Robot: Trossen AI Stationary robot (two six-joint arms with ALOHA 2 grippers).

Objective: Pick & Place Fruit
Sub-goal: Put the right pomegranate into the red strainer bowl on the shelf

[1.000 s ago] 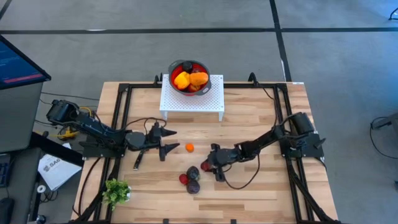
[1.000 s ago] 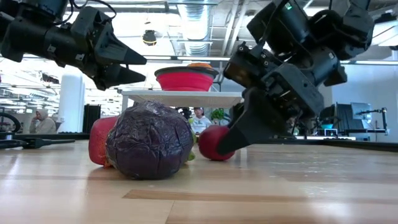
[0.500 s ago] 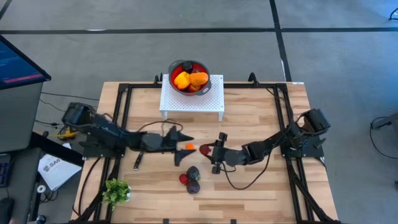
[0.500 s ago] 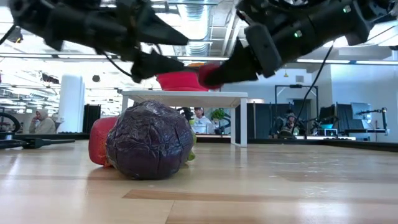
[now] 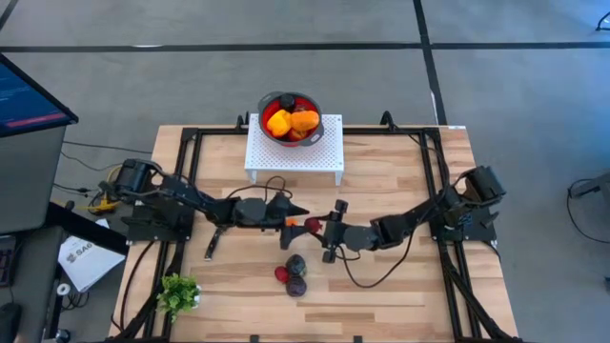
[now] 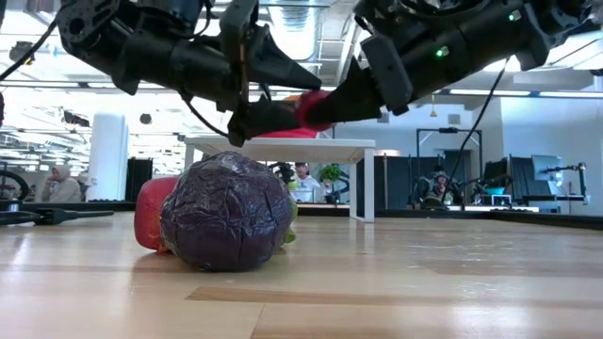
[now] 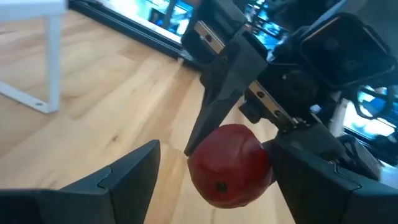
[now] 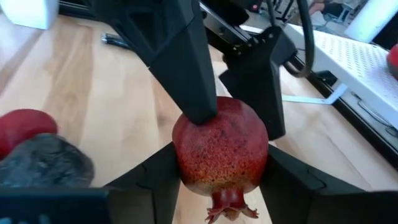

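— Where's the pomegranate (image 8: 221, 149)?
— Pinched between the right gripper (image 5: 319, 230) fingers, held above the table.
— And the left gripper (image 5: 286, 213)?
— Fingers spread wide — its tips on either side of the same fruit.

Overhead looks straight down, low looks level across the table (image 5: 381, 181), both wrists (close-up) share the pomegranate (image 8: 221, 149).

Grey floor (image 5: 515, 86) crossed by dark seam lines around the wooden table (image 5: 381, 181). Blue-lit monitor (image 5: 29, 95) at one edge. Low view: ceiling ducts (image 6: 300, 38), white pillar (image 6: 107, 155), seated people (image 6: 64, 181) behind.
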